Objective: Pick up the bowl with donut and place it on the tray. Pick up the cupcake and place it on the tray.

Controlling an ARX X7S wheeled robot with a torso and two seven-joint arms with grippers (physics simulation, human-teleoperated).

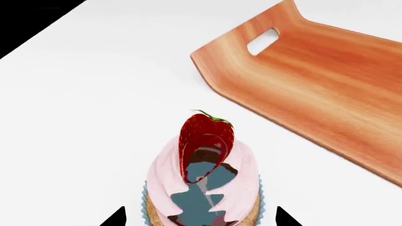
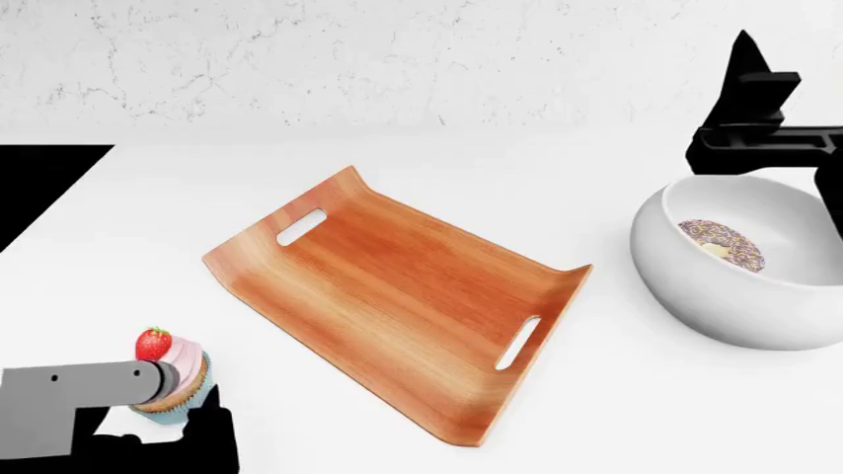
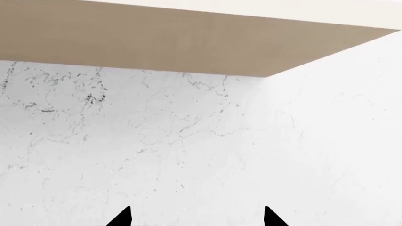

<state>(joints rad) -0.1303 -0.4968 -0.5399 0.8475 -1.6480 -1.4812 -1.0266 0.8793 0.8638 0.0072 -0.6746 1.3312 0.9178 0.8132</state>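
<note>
The cupcake [image 1: 204, 179], with pink frosting, a strawberry and a blue wrapper, stands on the white counter between the spread fingertips of my left gripper [image 1: 201, 217], which is open and not touching it. In the head view the cupcake [image 2: 169, 373] is at the near left, by my left gripper [image 2: 189, 397]. The wooden tray [image 2: 395, 296] lies empty in the middle; its slotted end [image 1: 264, 41] is just past the cupcake. The white bowl [image 2: 725, 301] holding the donut [image 2: 722, 244] sits at the right. My right gripper [image 2: 753, 114] is open behind the bowl's far rim, facing the wall [image 3: 196, 217].
A marbled white wall [image 2: 395, 59] runs along the back of the counter. The counter ends at a dark drop on the far left [image 2: 39, 188]. A tan shelf underside [image 3: 188, 42] hangs above the wall in the right wrist view.
</note>
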